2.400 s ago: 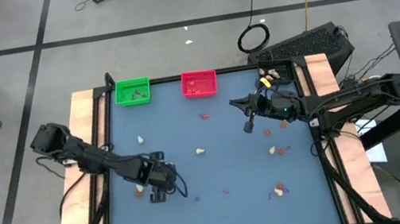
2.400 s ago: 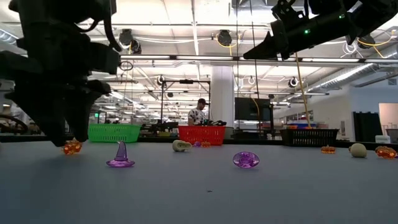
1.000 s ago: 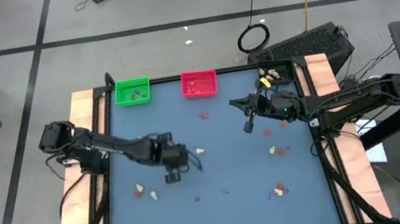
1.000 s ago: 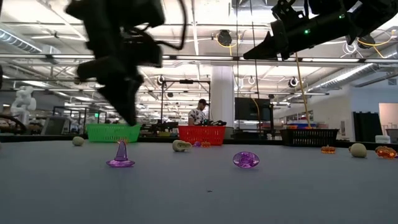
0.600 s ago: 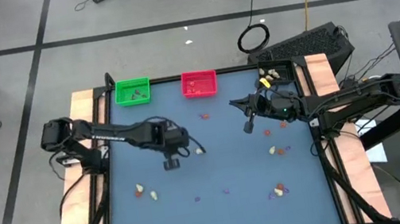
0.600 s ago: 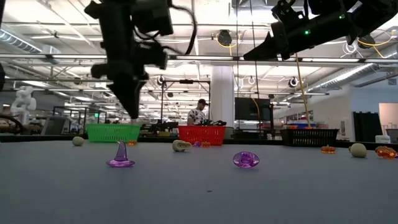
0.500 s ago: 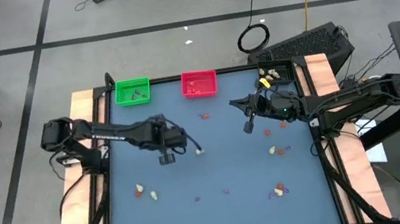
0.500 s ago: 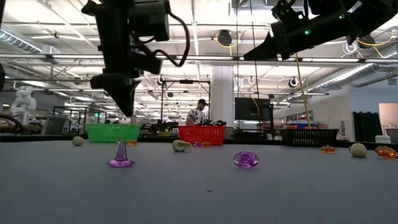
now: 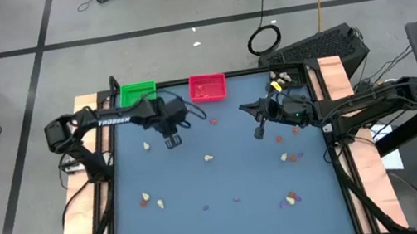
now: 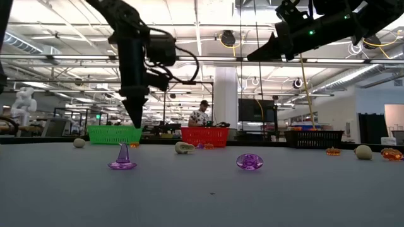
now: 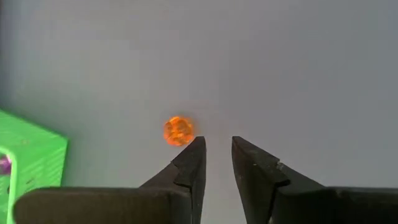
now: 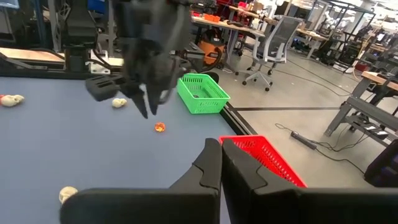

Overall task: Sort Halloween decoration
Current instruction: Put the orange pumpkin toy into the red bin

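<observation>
The left claw [image 9: 173, 142] has swung up the table [image 9: 234, 172] toward the green tray [image 9: 138, 94], its fingers slightly apart and empty, above an orange trinket [image 11: 178, 130]. The right claw [image 9: 260, 133] hangs shut near the red tray [image 9: 207, 87]. Cream, orange and purple trinkets [image 9: 291, 198] lie scattered.

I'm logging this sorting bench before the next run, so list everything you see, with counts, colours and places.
table: one, blue-grey, centre
green tray: one, far edge, left
red tray: one, far edge, middle
black tray: one, far right corner
cream trinkets: about six, scattered
purple trinkets: about four, near half
orange trinkets: several; one by the green tray, one by the red tray, one near left, others right
person: one, far behind the table
left gripper: near the green tray, jaws open, empty
right gripper: raised, right side, jaws shut
</observation>
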Robot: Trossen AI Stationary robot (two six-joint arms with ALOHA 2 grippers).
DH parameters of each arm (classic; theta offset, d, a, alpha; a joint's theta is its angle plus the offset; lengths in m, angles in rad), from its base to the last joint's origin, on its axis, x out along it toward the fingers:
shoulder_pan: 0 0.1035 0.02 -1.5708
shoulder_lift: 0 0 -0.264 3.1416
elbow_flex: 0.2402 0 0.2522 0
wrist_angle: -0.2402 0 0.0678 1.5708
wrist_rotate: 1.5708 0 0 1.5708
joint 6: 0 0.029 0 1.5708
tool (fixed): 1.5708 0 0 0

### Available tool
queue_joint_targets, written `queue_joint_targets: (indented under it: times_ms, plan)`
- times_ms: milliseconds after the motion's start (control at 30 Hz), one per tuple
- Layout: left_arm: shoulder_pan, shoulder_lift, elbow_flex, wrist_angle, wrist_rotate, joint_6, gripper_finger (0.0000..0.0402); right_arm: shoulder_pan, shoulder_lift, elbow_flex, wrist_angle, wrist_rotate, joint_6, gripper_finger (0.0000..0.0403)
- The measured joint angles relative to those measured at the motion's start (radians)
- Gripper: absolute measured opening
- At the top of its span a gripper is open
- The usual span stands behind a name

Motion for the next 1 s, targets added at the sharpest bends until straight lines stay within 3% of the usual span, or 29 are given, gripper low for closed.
queue_joint_targets:
  times_ms: [333,1000]
  plan:
    - [0.144,0.067,0.0,0.03,0.091,0.026,0.0086,0.0,0.0,0.0,0.0,0.0,-0.011,0.0]
    - [0.176,0.11,-0.001,0.059,0.084,0.041,0.0086,0.0,0.0,0.0,0.0,0.0,-0.009,0.0]
